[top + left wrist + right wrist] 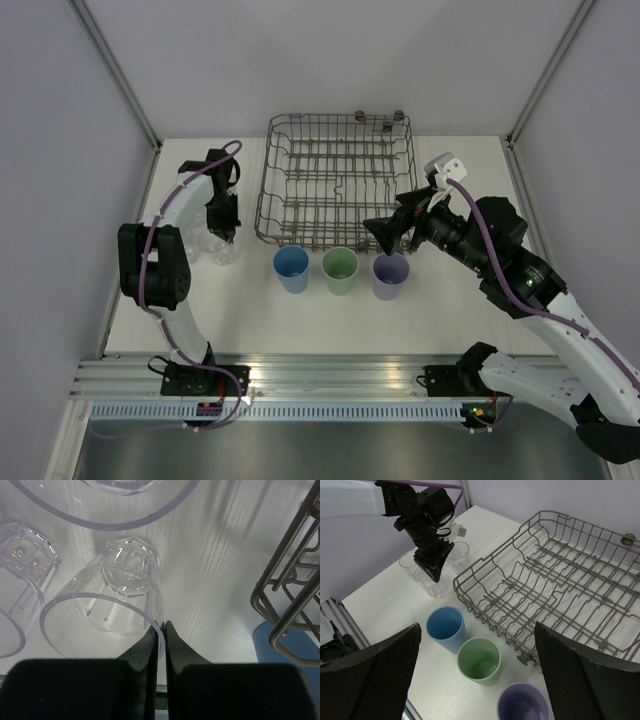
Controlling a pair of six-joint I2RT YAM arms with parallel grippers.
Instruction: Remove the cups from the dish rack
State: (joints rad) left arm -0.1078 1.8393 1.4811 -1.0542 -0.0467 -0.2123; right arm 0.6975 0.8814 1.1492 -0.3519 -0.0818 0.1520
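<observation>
At the left of the white table [450, 310], the left gripper [161, 630] pinches the rim of an upright clear glass [115, 600] between its fingers, with other clear glasses [20, 565] just beside it. To the right sits the grey wire dish rack [337, 190]. Along its near side, on the table, stand three tumblers in a row: blue [291, 268], green [340, 270], lilac [391, 276]. Above the lilac one hangs the right gripper [382, 235], fingers spread wide.

dish rack [335, 185] top: open | near edge: blue cup [292, 268], green cup [340, 270], purple cup [391, 276] | left: clear glasses [222, 245]
</observation>
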